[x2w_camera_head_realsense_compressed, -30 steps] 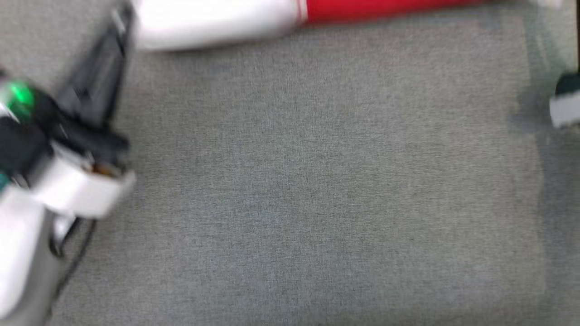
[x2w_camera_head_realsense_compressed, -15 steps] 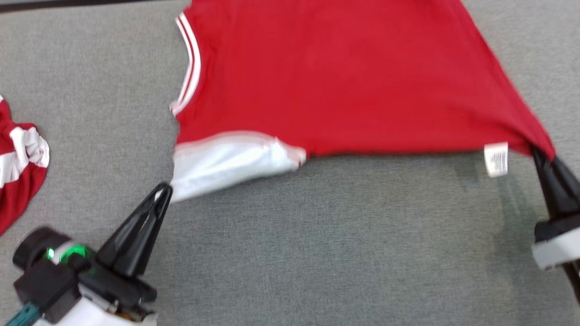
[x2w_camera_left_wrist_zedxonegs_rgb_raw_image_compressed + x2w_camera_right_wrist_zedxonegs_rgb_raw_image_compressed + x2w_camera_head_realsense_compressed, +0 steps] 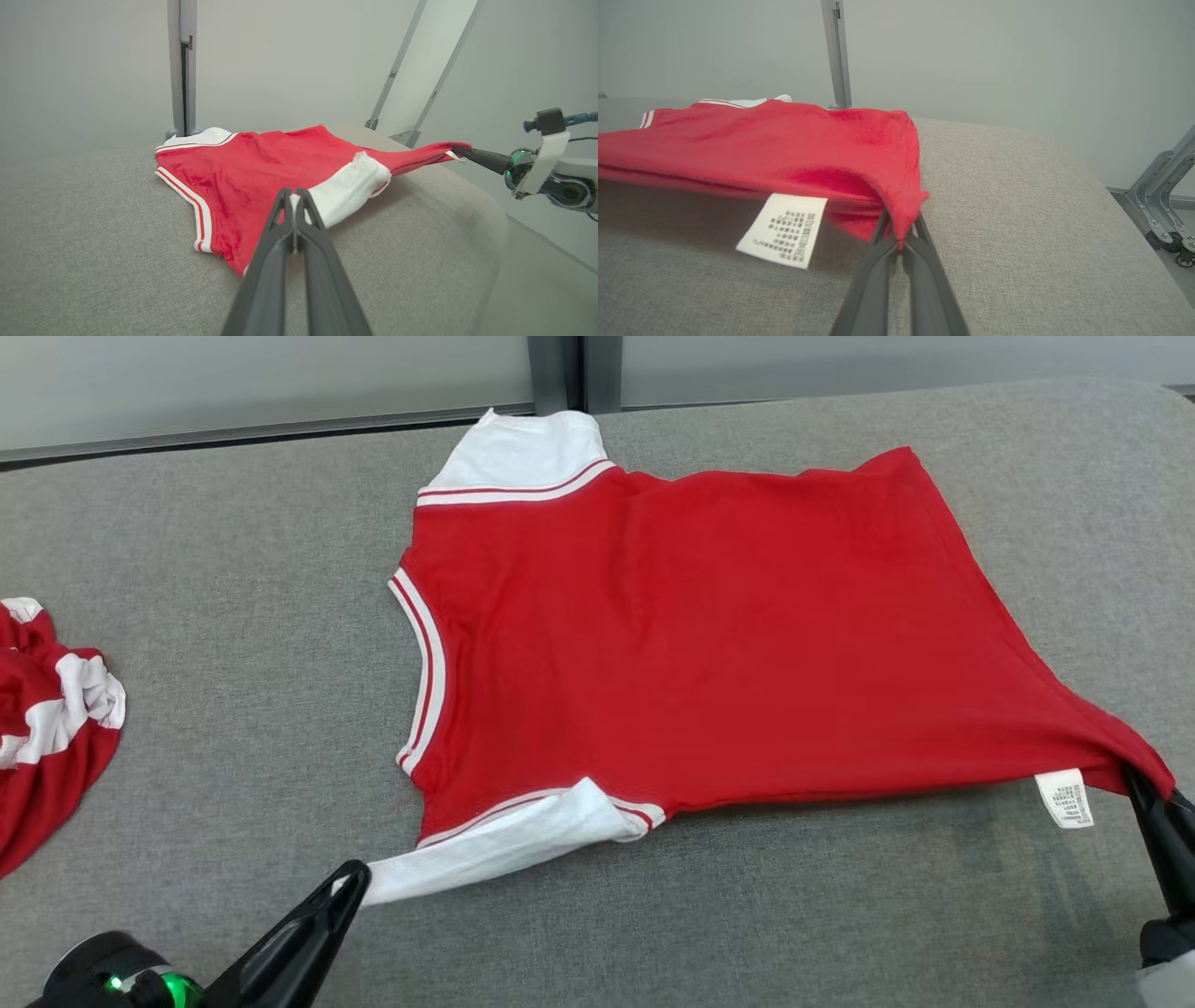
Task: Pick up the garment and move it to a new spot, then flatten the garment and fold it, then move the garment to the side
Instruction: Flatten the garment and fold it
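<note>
A crumpled red-and-white cloth ran off the head view's left edge, print on the care label was too small to read, and the right claw was cropped at its base.

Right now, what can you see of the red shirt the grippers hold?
The red shirt is soft knit with white sleeves, striped trim and a white care label. It lies mostly spread on the grey cushion, near edge lifted: left gripper pinches a sleeve tip, right gripper a hem corner.
</note>
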### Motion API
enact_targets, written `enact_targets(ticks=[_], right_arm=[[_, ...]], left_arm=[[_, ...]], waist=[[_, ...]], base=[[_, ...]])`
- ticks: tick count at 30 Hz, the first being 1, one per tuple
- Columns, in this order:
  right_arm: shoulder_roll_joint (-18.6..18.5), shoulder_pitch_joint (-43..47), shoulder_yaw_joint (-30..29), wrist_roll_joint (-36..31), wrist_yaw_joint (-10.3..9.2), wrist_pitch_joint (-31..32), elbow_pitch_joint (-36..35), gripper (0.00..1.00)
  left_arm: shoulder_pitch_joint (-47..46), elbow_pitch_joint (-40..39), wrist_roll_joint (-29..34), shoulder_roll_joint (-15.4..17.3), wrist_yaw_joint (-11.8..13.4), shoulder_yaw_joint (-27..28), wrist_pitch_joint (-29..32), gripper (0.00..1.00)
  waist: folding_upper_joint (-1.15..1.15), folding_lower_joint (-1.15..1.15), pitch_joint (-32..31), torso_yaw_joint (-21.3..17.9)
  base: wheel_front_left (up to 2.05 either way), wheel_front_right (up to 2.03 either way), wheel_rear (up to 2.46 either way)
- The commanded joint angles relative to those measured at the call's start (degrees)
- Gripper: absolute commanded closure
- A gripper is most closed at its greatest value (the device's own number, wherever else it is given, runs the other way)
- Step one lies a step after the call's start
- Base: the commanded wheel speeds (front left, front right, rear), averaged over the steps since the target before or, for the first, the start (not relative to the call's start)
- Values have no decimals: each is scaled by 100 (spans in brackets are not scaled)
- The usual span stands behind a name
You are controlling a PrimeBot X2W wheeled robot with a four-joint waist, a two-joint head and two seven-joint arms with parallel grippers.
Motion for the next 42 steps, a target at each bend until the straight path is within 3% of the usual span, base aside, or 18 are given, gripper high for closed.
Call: enact_targets(ticks=[1,12,32,34,35,36,37,38,42], right_arm=[[12,14,-17,-38,-4,96,-31,100],[288,-959,185,-131,-4,1172,510,100],[60,-2307,455,-107,-4,1120,1198,100],[96,-2428,508,-106,-4,1087,1266,84],[114,-2485,535,-111,-4,1073,1311,65],[141,-2539,575,-118,-4,1037,1348,50],[181,-2619,643,-118,-4,989,1434,16],[191,-2669,652,-126,-4,923,1476,0],[295,-2728,614,-210,-4,594,1618,0]], left_arm=[[-182,-11,58,47,5,-74,26,100],[-2037,1127,561,-440,5,-923,340,100],[-4570,2708,778,-543,4,-1787,-22,100],[-4747,2881,744,-582,4,-1875,-28,100],[-4799,3003,671,-608,5,-1938,-33,97],[-4855,3096,594,-637,4,-1994,-42,59],[-4960,3243,343,-703,5,-2048,-59,0],[-4997,3343,292,-688,5,-2006,-58,0],[-4870,3479,194,-796,5,-1753,-73,0]], waist=[[0,0,-4,-3],[0,0,140,78],[0,0,889,324],[0,0,932,324],[0,0,943,319],[0,0,948,310],[0,0,932,288],[0,0,915,275],[0,0,796,212]], base=[[0,0,0],[0,0,0],[0,0,0],[0,0,0],[0,0,0],[0,0,0],[0,0,0],[0,0,0],[0,0,0]])
